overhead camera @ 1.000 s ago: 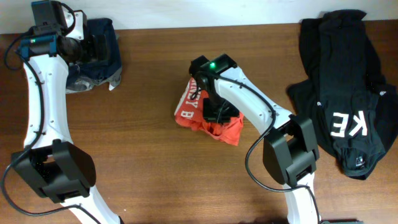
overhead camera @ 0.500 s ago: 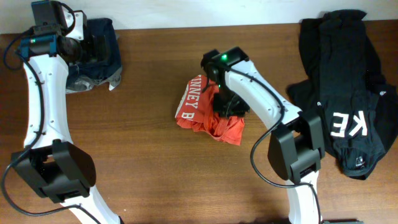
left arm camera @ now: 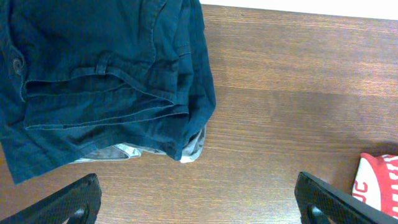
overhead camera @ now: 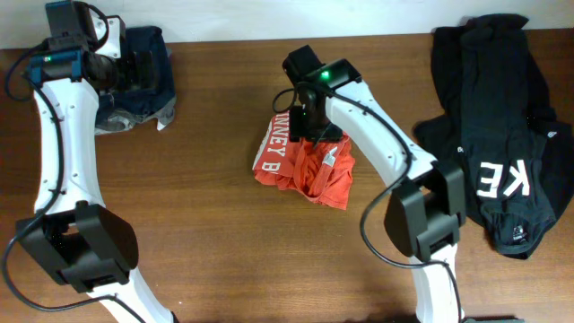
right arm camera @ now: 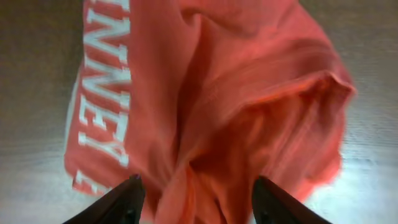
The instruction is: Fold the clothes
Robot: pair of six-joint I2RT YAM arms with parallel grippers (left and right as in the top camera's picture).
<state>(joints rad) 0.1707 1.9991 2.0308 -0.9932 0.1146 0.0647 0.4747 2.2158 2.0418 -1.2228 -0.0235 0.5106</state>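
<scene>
The clothes, a red-orange T-shirt [overhead camera: 300, 170] with white lettering, lie bunched in a small heap at the table's middle. My right gripper [overhead camera: 311, 121] hangs over the heap's far edge. In the right wrist view its fingers [right arm camera: 129, 200] stand apart, with loose folds of the T-shirt [right arm camera: 205, 93] below and between them; nothing is pinched. My left gripper [overhead camera: 134, 67] is at the far left over a navy pile. It is wide open [left arm camera: 199, 205] above bare wood. A corner of the T-shirt [left arm camera: 380, 182] shows at the right edge of that view.
A folded dark navy pile [overhead camera: 134, 90] sits at the back left corner, also filling the upper left of the left wrist view [left arm camera: 106, 74]. A black garment with white letters [overhead camera: 502, 117] sprawls over the right side of the wooden table [overhead camera: 206, 251].
My right gripper went from shut on the T-shirt to open while moving toward the table's back. The cloth dropped onto the heap. The left arm stayed still.
</scene>
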